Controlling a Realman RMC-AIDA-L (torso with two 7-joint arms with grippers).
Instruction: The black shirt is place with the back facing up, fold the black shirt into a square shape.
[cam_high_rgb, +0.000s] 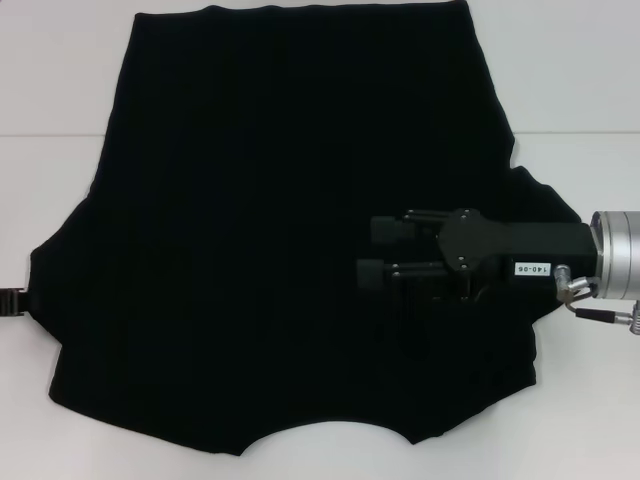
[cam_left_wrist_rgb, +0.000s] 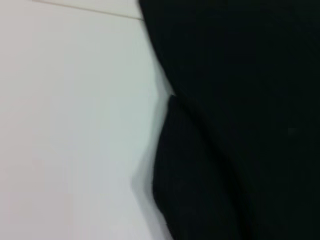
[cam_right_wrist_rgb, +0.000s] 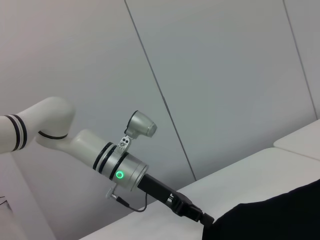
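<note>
Right gripper (cam_high_rgb: 372, 250) hovers over the black shirt (cam_high_rgb: 270, 230) with fingers spread and holding nothing — probably it carried the right sleeve inward. Left gripper (cam_right_wrist_rgb: 206, 219) sits at the shirt's left sleeve edge — its fingers are closed. Shirt lies flat on the white table (cam_high_rgb: 60, 80).

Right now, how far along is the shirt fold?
Early. The black shirt lies spread on the table, neckline toward the robot, with no completed fold visible. The right gripper hovers over the shirt's right half, fingers parted and empty. The left gripper sits at the left sleeve edge. All folds remain.
</note>
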